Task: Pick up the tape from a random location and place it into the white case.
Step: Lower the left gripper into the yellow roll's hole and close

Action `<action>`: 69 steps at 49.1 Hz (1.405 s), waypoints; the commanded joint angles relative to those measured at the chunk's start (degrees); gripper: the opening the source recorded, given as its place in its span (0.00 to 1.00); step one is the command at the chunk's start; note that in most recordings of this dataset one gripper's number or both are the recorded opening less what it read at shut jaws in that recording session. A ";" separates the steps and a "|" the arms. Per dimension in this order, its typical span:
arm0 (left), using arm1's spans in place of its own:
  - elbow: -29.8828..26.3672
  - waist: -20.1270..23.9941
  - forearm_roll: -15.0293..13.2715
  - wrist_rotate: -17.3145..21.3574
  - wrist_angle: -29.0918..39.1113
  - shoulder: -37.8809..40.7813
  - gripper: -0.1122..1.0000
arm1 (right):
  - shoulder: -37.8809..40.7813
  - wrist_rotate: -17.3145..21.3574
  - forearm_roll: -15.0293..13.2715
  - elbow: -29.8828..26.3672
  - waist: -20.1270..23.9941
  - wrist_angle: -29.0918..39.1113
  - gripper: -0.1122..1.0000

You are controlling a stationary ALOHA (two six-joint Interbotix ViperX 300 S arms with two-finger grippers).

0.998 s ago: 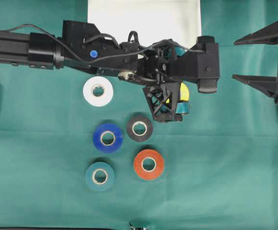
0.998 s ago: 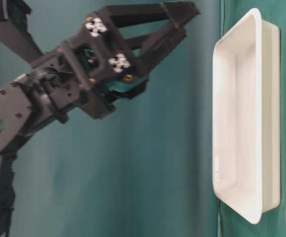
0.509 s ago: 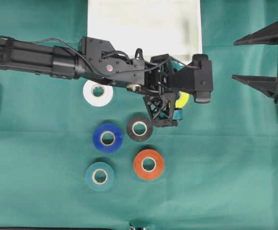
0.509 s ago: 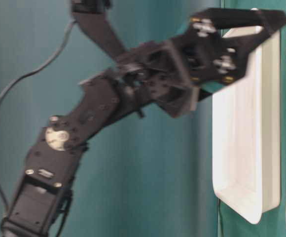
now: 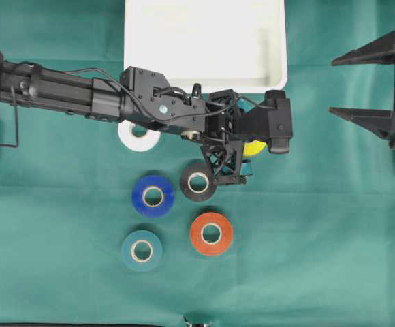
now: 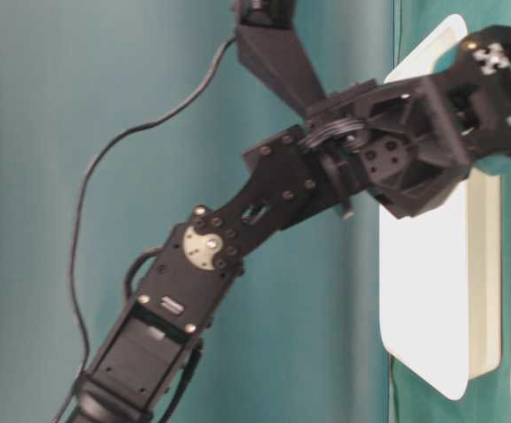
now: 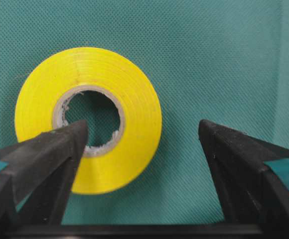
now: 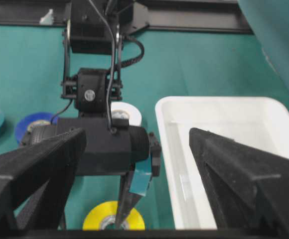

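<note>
A yellow tape lies flat on the green cloth, just below the white case at the top of the table. My left gripper hangs open over the roll and points down. One finger sits over the roll's core hole and the other over bare cloth beside it, with the roll's wall between them. From overhead the wrist hides most of the yellow tape. My right gripper stands open at the right edge, holding nothing. In its view I see the yellow tape and the white case, with nothing in it.
Several other rolls lie left of and below the left gripper: white, black, blue, orange and teal. The black roll lies close to the gripper's lattice finger. The left arm reaches in beside the case.
My left arm has stretched out and lowered, bringing the open gripper down around the yellow tape. The right arm has not moved.
</note>
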 commanded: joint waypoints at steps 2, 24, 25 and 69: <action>-0.53 0.26 -0.18 -0.18 -0.97 -0.09 0.98 | 0.35 0.00 0.00 -0.70 0.00 -0.09 0.93; -0.26 0.35 -0.18 -0.26 -0.70 0.97 0.98 | 0.62 0.00 0.00 -0.70 0.00 -0.09 0.93; -0.18 0.35 -0.09 -0.26 -0.62 0.97 0.98 | 0.62 0.00 -0.09 -0.70 -0.09 -0.09 0.93; -0.88 0.09 -0.09 -1.23 2.37 0.70 0.33 | 1.05 0.00 -0.09 -0.62 0.00 -0.09 0.93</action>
